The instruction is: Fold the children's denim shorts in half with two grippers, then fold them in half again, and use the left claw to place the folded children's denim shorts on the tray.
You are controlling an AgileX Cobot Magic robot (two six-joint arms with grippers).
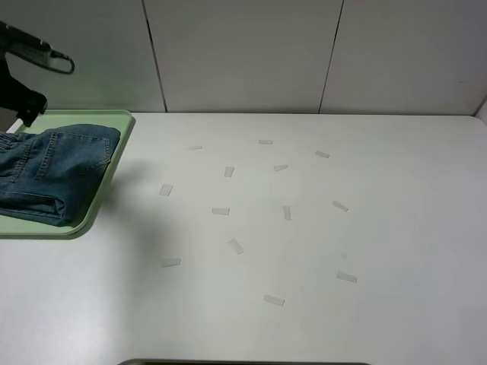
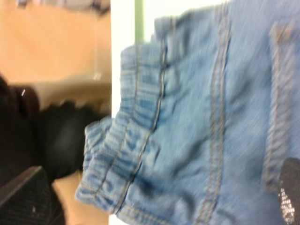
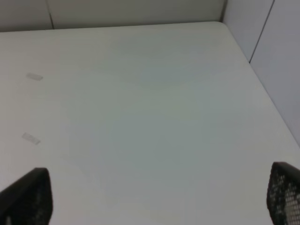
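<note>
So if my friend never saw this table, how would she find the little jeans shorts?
Start at the big white table and look to its far left edge, where a pale green tray sits. The folded denim shorts lie on that tray. They are the only blue cloth thing there; everything else on the table is just small pale tape strips.

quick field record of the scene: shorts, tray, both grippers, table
shorts: children's denim shorts folded, lying on the tray
tray: pale green tray at the table's far left, partly cut off by the view's edge
left gripper: left claw over the shorts, jaws wide apart, holding nothing
right gripper: right gripper over bare table, jaws open, empty
table: white table with small tape marks scattered across it
</note>
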